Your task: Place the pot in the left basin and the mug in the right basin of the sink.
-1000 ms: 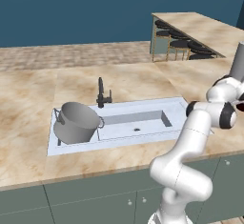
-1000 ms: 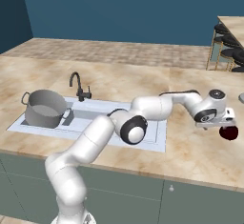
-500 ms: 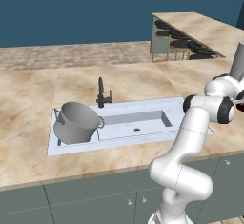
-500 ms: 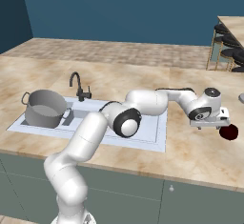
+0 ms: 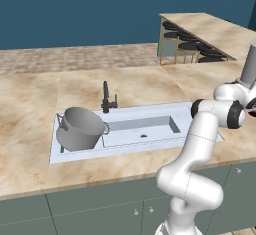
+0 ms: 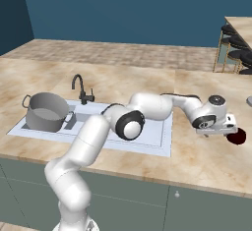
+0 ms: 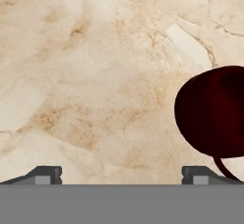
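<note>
A small, round, dark maroon mug [image 7: 212,113] is seen beside the wide-open, empty end effector [image 7: 121,173].

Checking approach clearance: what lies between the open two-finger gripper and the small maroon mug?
Nothing; in the hand view only bare beige marble counter separates the open gripper from the maroon mug, off to one side.

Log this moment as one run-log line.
pot: in left basin | mug: on counter right of sink, not gripped | pincer: open, low beside mug | right basin: no mug yet
</note>
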You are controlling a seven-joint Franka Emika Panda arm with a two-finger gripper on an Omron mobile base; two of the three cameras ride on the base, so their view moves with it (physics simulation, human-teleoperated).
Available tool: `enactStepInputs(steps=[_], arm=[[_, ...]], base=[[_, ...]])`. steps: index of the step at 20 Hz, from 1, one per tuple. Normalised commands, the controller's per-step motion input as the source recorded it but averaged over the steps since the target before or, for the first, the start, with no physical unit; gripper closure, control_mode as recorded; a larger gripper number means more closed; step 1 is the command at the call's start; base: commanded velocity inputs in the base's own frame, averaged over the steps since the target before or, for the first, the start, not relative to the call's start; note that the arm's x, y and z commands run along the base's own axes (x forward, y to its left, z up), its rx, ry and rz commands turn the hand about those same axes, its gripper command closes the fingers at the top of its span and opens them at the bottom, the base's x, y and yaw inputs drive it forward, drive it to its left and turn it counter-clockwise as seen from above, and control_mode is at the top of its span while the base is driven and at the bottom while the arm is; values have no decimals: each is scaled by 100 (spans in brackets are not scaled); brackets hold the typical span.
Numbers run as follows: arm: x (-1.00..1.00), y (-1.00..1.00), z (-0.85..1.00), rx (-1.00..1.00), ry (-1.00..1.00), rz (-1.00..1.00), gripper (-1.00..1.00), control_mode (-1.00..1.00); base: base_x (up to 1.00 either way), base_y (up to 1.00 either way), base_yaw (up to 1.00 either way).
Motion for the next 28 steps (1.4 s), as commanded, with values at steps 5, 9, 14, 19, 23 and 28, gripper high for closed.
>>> enactStepInputs(steps=[5, 9, 14, 19, 23, 28], arm=[[0, -10, 0, 0, 0, 0, -100, -100], [0, -1, 0, 0, 0, 0, -100, -100], [0, 0, 0, 0, 0, 0, -100, 100], [0, 0, 0, 0, 0, 0, -100, 100], [0, 0, 0, 0, 0, 0, -100, 100], [0, 0, 0, 0, 0, 0, -100, 100]], base=[[0, 0, 0], [0, 0, 0], [-7, 0, 0], [-33, 0, 0], [-40, 0, 0], [-20, -5, 0]])
